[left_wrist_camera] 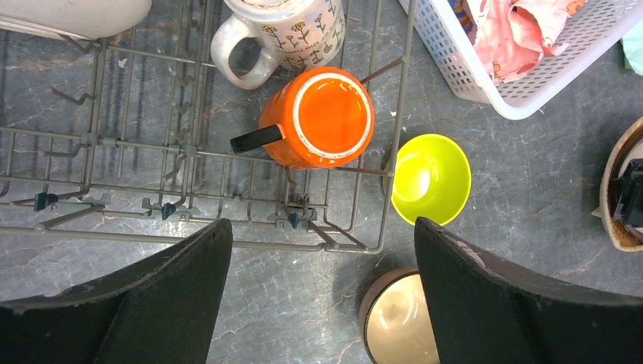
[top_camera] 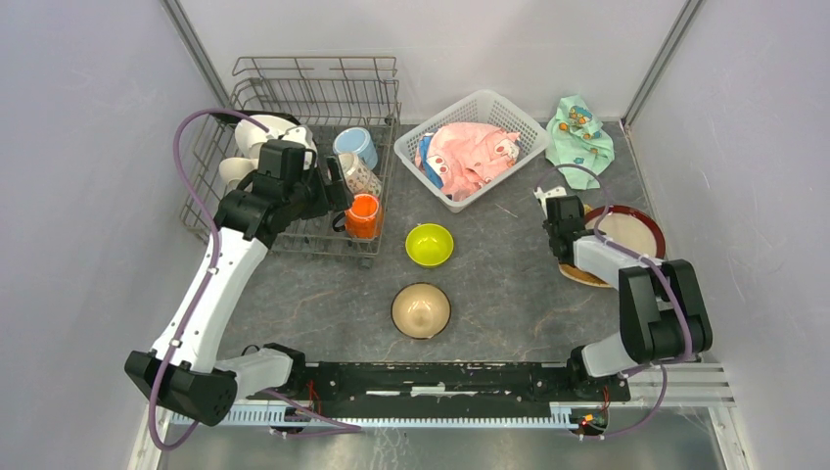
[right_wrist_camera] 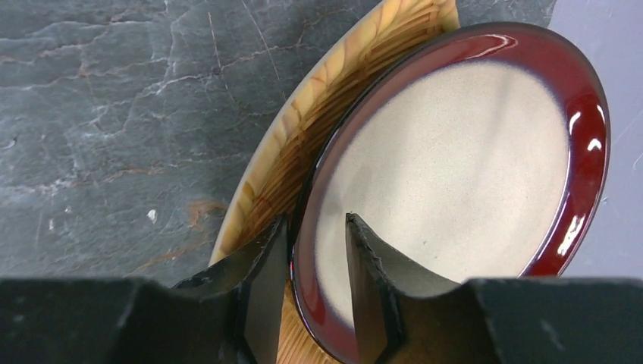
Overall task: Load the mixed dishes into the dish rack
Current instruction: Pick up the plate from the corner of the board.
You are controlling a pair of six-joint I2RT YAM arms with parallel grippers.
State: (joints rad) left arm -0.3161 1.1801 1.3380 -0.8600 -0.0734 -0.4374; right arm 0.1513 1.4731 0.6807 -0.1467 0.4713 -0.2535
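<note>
Your left gripper (left_wrist_camera: 322,227) hangs wide apart and empty. Ahead of it the dish rack (left_wrist_camera: 89,139) holds the orange mug (left_wrist_camera: 326,117) and, beyond, a flowered mug (left_wrist_camera: 280,30) cut off by the frame. Ahead-right, the white basket (left_wrist_camera: 485,76) holds pink cloth (left_wrist_camera: 523,30). Your right gripper (right_wrist_camera: 315,220) straddles the rim of the red-rimmed plate (right_wrist_camera: 455,167), jaws partly apart, not pinching. The wood-grained plate (right_wrist_camera: 318,114) beneath is mostly hidden, its full outline unclear.

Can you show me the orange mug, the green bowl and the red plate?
orange mug (left_wrist_camera: 326,114): left wrist view, its inside.
lime-green bowl (left_wrist_camera: 430,178): left wrist view, its inside.
red-rimmed plate (right_wrist_camera: 455,167): right wrist view, its cream middle.
</note>
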